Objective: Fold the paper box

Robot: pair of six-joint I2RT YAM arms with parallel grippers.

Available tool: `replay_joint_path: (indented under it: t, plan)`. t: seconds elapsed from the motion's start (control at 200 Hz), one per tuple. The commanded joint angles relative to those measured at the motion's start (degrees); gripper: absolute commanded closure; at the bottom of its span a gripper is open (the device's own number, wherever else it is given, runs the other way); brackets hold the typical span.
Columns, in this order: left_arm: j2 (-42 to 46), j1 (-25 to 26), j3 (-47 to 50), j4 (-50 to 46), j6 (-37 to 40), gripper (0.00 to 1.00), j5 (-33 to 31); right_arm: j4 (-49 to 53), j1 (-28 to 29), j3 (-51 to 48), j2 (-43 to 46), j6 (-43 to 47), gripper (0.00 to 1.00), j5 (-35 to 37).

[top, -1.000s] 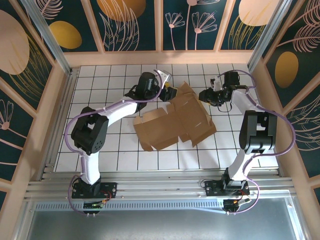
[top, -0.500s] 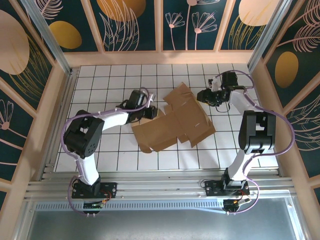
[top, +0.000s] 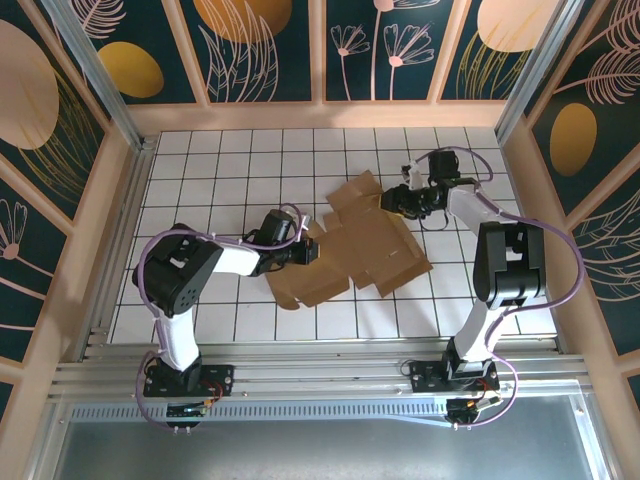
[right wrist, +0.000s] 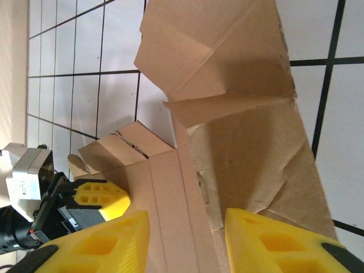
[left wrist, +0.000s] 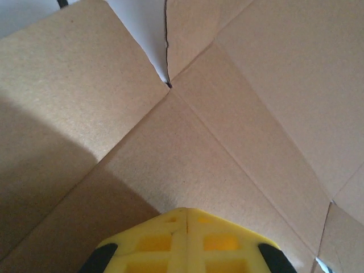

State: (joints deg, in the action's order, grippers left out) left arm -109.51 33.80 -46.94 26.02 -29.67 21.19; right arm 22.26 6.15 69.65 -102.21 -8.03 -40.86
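**A:** What carries it all?

**B:** A white tiled worktop (top: 200, 190) with a dark grid. Wood-framed walls (top: 90, 90) painted with pale leaves on deep teal close it in.

**A:** How do the arms sit?

**B:** The left arm (top: 225, 258) rises from its base and doubles over at a bulky elbow. Its forearm lies low across the tiles, pointing right. The right arm (top: 505, 265) stands taller, reaches to the far side, then bends its wrist leftward.

**A:** And the paper box?

**B:** The paper box (top: 375, 245) lies mid-worktop between the two arms. It is a flat die-cut sheet of plain brown cardboard, matte and fibrous, scored with straight creases.

**A:** The left jaws?

**B:** The left jaws are over the middle of the sheet's left part. In the left wrist view the yellow pads (left wrist: 170, 242) meet along a thin seam, clenched together, with cardboard close beneath. I cannot tell whether they press on it.

**A:** The right jaws?

**B:** The right jaws are partly closed, at the sheet's far right corner. In the right wrist view the yellow fingers (right wrist: 273, 242) stand apart and a strip of cardboard runs between them. The bottom edge cuts off the finger bases, and it is unclear whether they touch the cardboard.

**A:** Anything smaller?

**B:** A creased flap (right wrist: 210, 57) is folded up there and throws a shadow on the panel below, whose side edge looks ragged
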Motion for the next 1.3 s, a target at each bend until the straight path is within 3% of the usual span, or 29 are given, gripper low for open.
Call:
replay_joint_path:
  t: [0.0,0.15,0.25,0.43,0.581,0.831,1.011,1.141,1.291]
  plan:
    - [-5.7,0.2,1.8,4.7,-2.5,1.0,-1.6,-1.9,2.0,-2.8,1.8,-2.2,0.6,-4.0]
    - [-6.9,0.1,1.8,5.0,-1.1,1.0,-2.2,-11.7,-0.2,-5.6,9.0,-7.8,0.6,-3.1]
    - [-7.5,0.2,1.5,5.1,0.4,1.0,-2.3,-12.6,-4.4,-5.3,11.1,-7.6,0.57,-1.3]
    - [-8.5,0.2,0.6,4.8,2.2,1.0,-2.8,-7.8,-15.3,-5.5,7.5,-3.5,0.33,0.0]
    - [-9.2,0.2,-0.3,4.7,2.4,1.0,-1.9,-7.0,-18.7,-8.0,2.9,-2.3,0.28,-6.9]
    - [-9.1,0.2,-0.7,4.2,2.9,1.0,-1.8,-7.3,-20.0,-11.5,0.2,-5.6,0.47,7.2]
    - [-9.2,0.2,-1.0,3.7,3.4,1.0,-1.8,-8.5,-19.8,-12.1,-1.7,-6.1,0.53,7.3]
    - [-9.3,0.2,-1.0,4.1,3.2,1.0,-1.3,-5.8,-16.8,-10.6,-3.9,-2.5,0.55,10.1]
    - [-9.6,0.2,-1.0,4.5,3.1,1.0,-0.7,-7.0,-14.0,-11.0,-5.2,-2.4,0.62,8.0]
